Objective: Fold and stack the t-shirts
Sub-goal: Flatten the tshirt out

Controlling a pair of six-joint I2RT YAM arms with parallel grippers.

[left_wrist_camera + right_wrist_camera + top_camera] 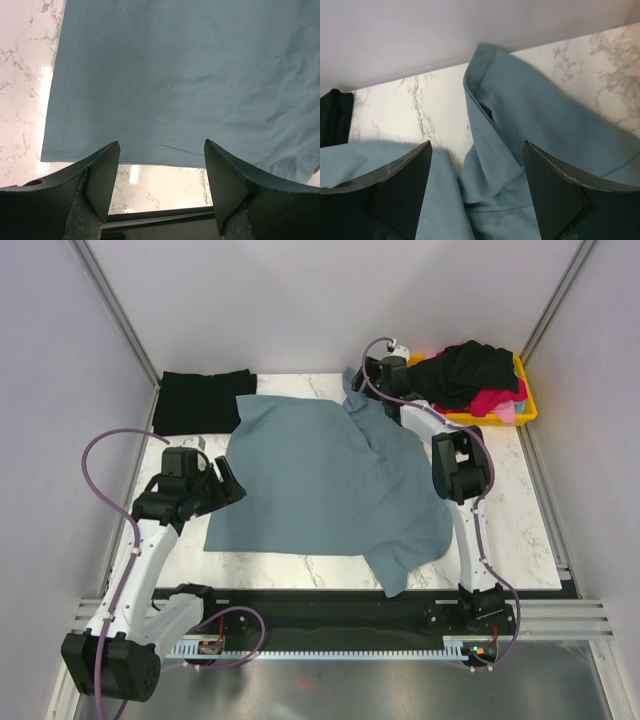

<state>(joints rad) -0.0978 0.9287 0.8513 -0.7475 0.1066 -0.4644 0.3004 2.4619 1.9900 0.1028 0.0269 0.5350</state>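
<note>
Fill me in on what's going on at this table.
Two robot arms are working on a blue-grey t-shirt spread over the marble table. The left gripper is open above the shirt's near-left hem. The right gripper is open over the rumpled sleeve at the far edge. Neither grips cloth. A black shirt lies folded at the far left corner. Black and pink-red garments are heaped in the yellow bin.
</note>
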